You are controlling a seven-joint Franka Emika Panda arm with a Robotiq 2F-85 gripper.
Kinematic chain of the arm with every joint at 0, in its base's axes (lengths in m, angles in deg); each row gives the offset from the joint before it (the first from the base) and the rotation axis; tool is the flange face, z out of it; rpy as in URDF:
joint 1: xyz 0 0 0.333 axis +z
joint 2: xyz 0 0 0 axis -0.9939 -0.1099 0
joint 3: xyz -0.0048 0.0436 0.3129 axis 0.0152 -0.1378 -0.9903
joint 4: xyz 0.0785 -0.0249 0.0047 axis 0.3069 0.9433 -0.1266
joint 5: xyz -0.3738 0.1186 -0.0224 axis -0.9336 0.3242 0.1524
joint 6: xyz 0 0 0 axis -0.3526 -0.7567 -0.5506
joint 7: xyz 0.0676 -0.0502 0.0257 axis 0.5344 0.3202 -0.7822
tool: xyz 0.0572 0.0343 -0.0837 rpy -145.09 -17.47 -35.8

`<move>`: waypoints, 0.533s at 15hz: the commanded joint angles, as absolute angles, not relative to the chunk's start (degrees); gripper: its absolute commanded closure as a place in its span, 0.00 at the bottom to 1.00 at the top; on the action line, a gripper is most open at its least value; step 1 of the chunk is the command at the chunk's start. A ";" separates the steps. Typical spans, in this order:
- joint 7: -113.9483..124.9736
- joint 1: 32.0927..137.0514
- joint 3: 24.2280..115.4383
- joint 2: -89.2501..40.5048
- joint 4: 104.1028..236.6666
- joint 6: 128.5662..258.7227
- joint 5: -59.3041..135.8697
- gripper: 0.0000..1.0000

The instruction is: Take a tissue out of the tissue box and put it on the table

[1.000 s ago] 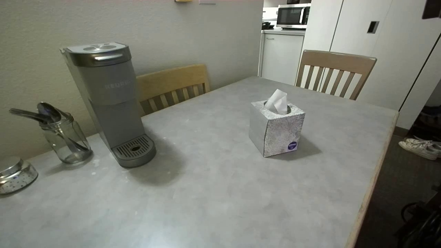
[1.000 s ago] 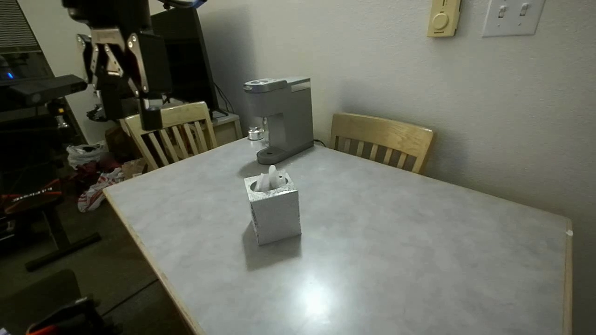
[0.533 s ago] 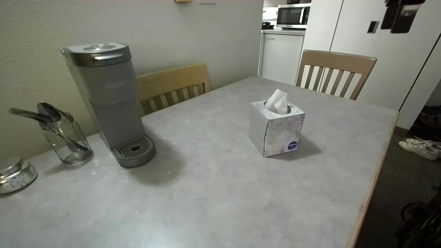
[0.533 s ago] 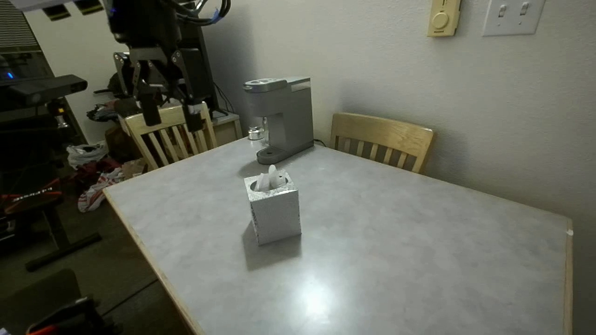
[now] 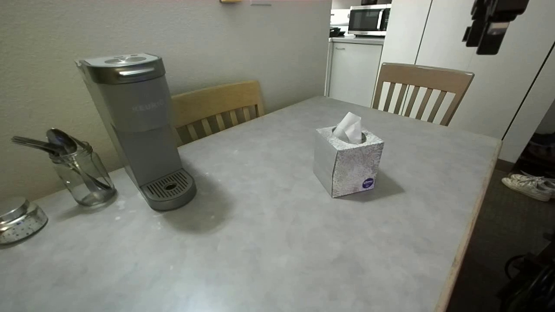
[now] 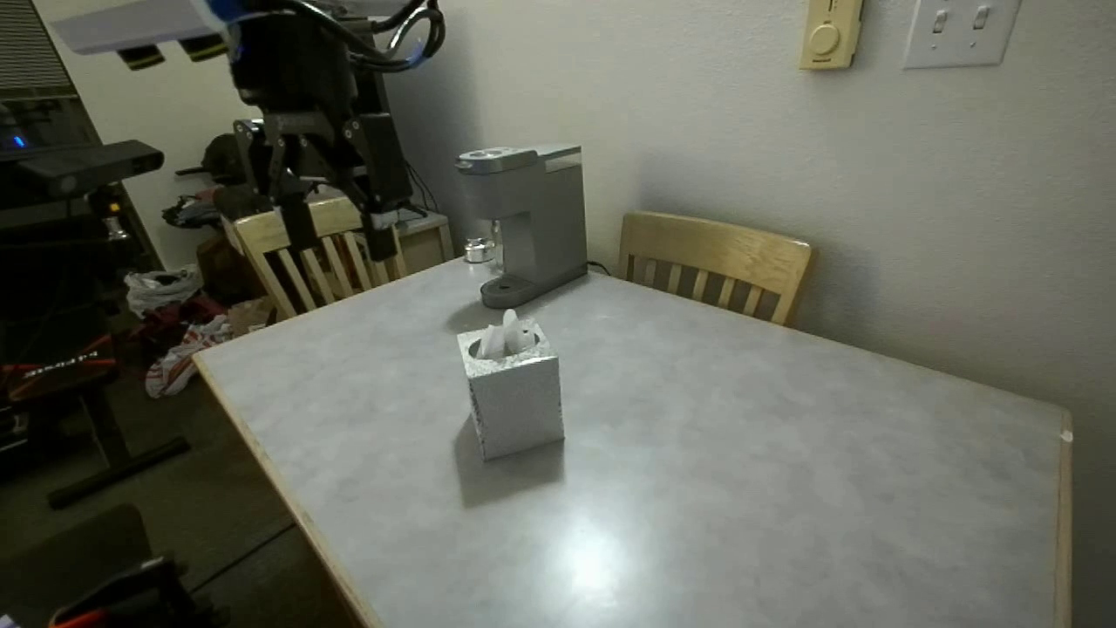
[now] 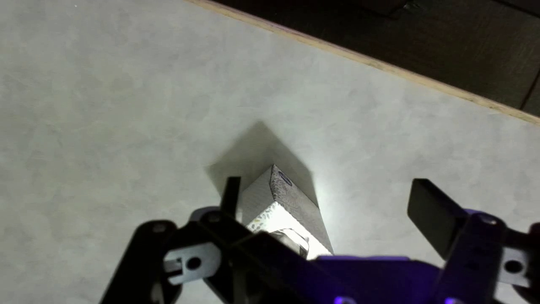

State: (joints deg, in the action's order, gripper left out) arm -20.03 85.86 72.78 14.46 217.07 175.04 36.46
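tissue box (image 6: 516, 406) sits lower than the spread hand (image 6: 341, 239), well apart.

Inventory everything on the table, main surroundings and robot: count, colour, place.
table: one, grey, centre
tissue box: one, silvery, on table
tissue: one, white, poking from box
coffee maker: one, grey, on table
jar: one, clear, beside coffee maker
cutlery: several, silvery, in jar
container: one, silvery, beside jar
chairs: two per exterior view, brown, around table
microwave: one, silver and black, on counter
switch plate: one, white, wall
claw: one, black, open, raised over table
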 commanded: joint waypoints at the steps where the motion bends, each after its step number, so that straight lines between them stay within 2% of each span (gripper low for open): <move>1: -19.89 84.53 72.30 14.11 218.47 178.94 35.03 0.00; 8: -30.02 85.54 75.76 7.59 219.91 191.47 37.87 0.00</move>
State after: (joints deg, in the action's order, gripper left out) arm -24.14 85.53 74.21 10.82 219.66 186.78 35.72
